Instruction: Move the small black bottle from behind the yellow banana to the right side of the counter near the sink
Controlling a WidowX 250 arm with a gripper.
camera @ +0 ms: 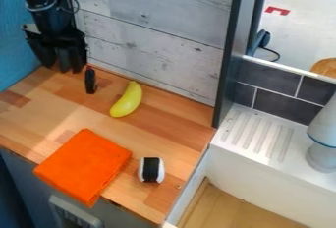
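Note:
The black gripper (64, 65) hangs at the upper left, low over the back left corner of the wooden counter. Just right of it stands or lies a small black object (91, 81) with a red tip; whether the two touch, I cannot tell. A yellow banana (127, 99) lies farther right, its upper end towards the back wall. Nearer the front, a folded orange cloth (83, 166) reaches over the counter's edge. To its right sits a small white object (142, 170) with a black band around its middle.
A grey plank wall (151, 35) runs behind the counter (171, 124), and a blue panel (16, 40) bounds its left. A dark upright post (228, 60) rises at the back right. Beyond it are a white ribbed drainboard (253, 138), a basin and a grey-white object (322, 158).

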